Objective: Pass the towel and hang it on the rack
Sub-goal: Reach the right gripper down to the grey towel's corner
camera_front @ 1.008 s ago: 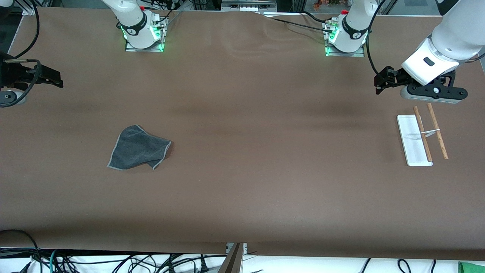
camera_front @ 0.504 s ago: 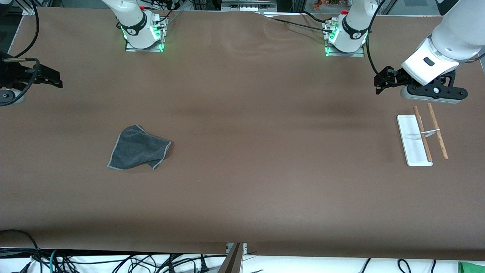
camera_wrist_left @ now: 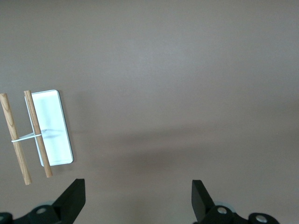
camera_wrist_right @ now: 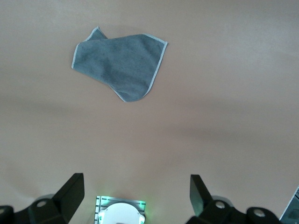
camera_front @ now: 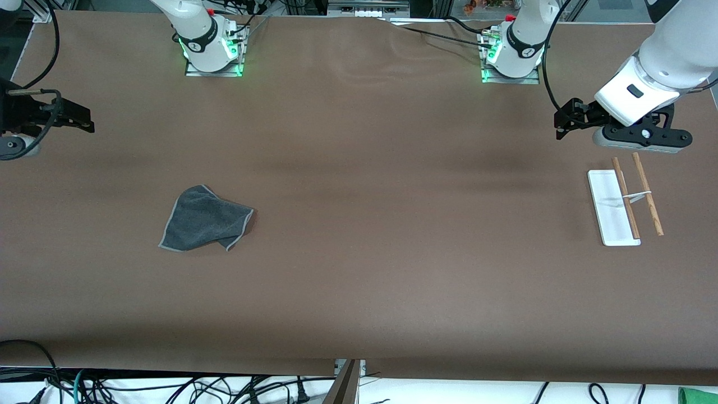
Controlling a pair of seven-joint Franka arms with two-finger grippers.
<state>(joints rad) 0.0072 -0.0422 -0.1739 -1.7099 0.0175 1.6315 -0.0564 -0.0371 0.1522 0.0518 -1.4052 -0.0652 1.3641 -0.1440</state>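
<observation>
The towel (camera_front: 205,220) lies crumpled on the table, dark grey side up with a light grey edging, toward the right arm's end; it also shows in the right wrist view (camera_wrist_right: 121,65). The rack (camera_front: 622,202) stands toward the left arm's end, with a white base and two brown rods; it also shows in the left wrist view (camera_wrist_left: 49,130). My left gripper (camera_front: 642,137) hovers over the table beside the rack, open and empty (camera_wrist_left: 138,186). My right gripper (camera_front: 19,140) hangs high over the right arm's end of the table, open and empty (camera_wrist_right: 137,184), well apart from the towel.
The table is covered with a brown cloth (camera_front: 364,252). Both arm bases (camera_front: 213,50) (camera_front: 513,56) glow green along the table's edge farthest from the front camera. Cables lie below the edge nearest to that camera (camera_front: 168,387).
The right gripper has shifted only slightly at its end of the table. The left arm, the towel and the rack have not moved.
</observation>
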